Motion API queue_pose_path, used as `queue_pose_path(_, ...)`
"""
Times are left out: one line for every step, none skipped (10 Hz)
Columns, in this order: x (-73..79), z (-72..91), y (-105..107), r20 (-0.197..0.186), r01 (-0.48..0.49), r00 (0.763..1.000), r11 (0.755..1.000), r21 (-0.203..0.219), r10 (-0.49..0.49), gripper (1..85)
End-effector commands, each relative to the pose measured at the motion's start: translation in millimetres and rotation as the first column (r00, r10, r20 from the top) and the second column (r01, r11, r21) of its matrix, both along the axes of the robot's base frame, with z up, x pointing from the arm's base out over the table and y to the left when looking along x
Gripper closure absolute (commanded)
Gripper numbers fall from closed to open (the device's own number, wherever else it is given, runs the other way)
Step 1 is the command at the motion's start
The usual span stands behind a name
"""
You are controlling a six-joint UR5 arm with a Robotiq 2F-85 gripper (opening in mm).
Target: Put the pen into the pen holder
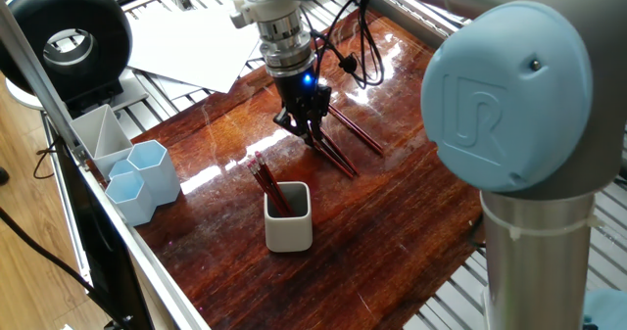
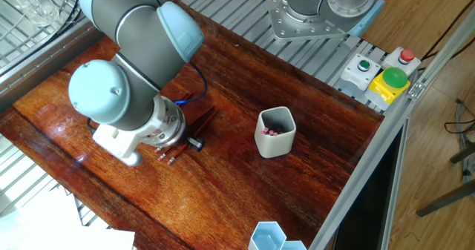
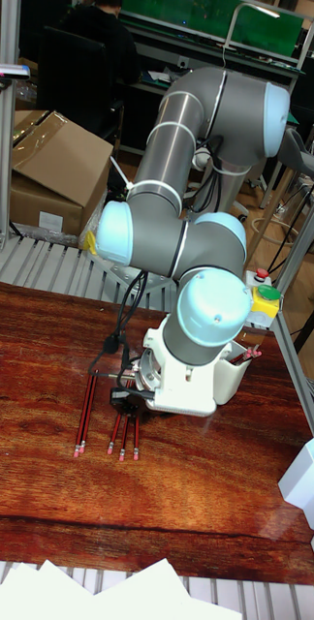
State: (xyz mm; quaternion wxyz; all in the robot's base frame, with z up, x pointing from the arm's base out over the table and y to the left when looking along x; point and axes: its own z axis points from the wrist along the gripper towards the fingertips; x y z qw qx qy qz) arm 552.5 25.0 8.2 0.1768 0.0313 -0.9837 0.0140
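On the glossy red-brown wooden table (image 1: 392, 222), the black two-finger gripper (image 1: 307, 126) was seen lowered, tips down, over a small cluster of dark red pens (image 1: 338, 154) lying flat on the surface, at about 1 o'clock from the off-white pen holder (image 1: 288, 217). Whether a pen had been pinched could not be told: the fingers appeared drawn close together around the middle of the cluster, but the contact itself was hidden by the gripper body in every view. In the tall fixed view, five pens (image 3: 109, 418) were shown lying roughly parallel below the wrist, two (image 3: 83, 415) set a little apart at 9 o'clock from the rest. Several pens (image 1: 265, 181) were already seen standing tilted in the holder, their ends rising toward 11 o'clock; their tips were glimpsed in the cup's grey inside (image 2: 274, 124) from the other fixed view.

Each pen was judged light, thin, stiff and smooth, likely to roll or pivot on the polished wood, and the neighbours lay close enough to be nudged. A hold near the middle of the shaft, across its width, was judged soundest, so that the pen would hang level and could be tipped upright over the opening. Two pale blue hexagonal cups (image 1: 145, 178) were left near the table's edge, at 9 o'clock from the holder.
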Motion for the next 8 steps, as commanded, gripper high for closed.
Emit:
queue_pose_path(2.0, -0.1, 6.9, -0.008, 0.013, 1.000, 1.000, 0.019, -0.013, 59.7)
queue_pose_path(3.3, -1.2, 6.1, -0.005, 0.012, 1.000, 1.000, 0.015, -0.012, 60.0)
queue_pose_path(4.7, -3.0, 5.4, -0.002, 0.007, 1.000, 1.000, 0.014, -0.007, 60.3)
queue_pose_path(6.1, -4.9, 3.9, 0.001, 0.006, 1.000, 1.000, 0.008, -0.006, 60.7)
queue_pose_path(6.7, -6.4, 3.6, 0.001, 0.006, 1.000, 1.000, 0.007, -0.006, 60.7)
queue_pose_path(7.4, -7.8, 2.5, 0.001, 0.006, 1.000, 1.000, 0.004, -0.006, 61.3)
queue_pose_path(7.7, -8.6, 2.4, 0.001, 0.006, 1.000, 1.000, 0.004, -0.006, 61.3)
queue_pose_path(8.0, -9.2, 1.4, 0.001, 0.004, 1.000, 1.000, 0.001, -0.004, 62.3)
